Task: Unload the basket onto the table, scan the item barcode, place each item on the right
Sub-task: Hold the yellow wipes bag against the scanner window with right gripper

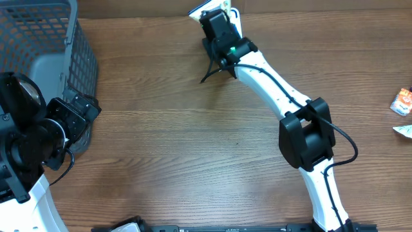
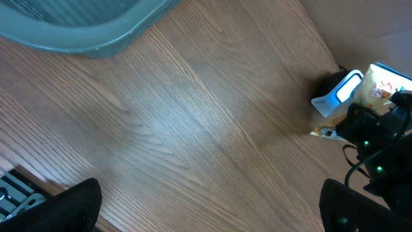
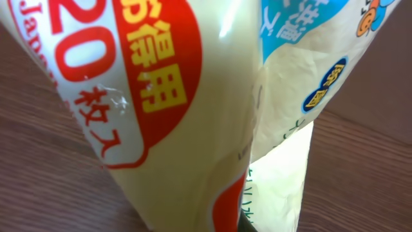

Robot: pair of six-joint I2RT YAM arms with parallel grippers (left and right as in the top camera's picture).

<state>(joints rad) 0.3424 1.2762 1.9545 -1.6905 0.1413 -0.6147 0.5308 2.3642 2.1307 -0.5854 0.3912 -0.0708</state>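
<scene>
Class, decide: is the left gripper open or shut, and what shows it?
Open. The left gripper shows its fingers far apart at the wrist view's bottom corners, bare table between them.

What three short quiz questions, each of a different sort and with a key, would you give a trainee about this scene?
1. True or false: the left gripper is shut.
2. In the overhead view, where does the basket stand? A. top left; B. top right; C. bottom centre.
3. Fill in: the right gripper is shut on a ____ with a red label.
Key: 1 false; 2 A; 3 packet.
</scene>
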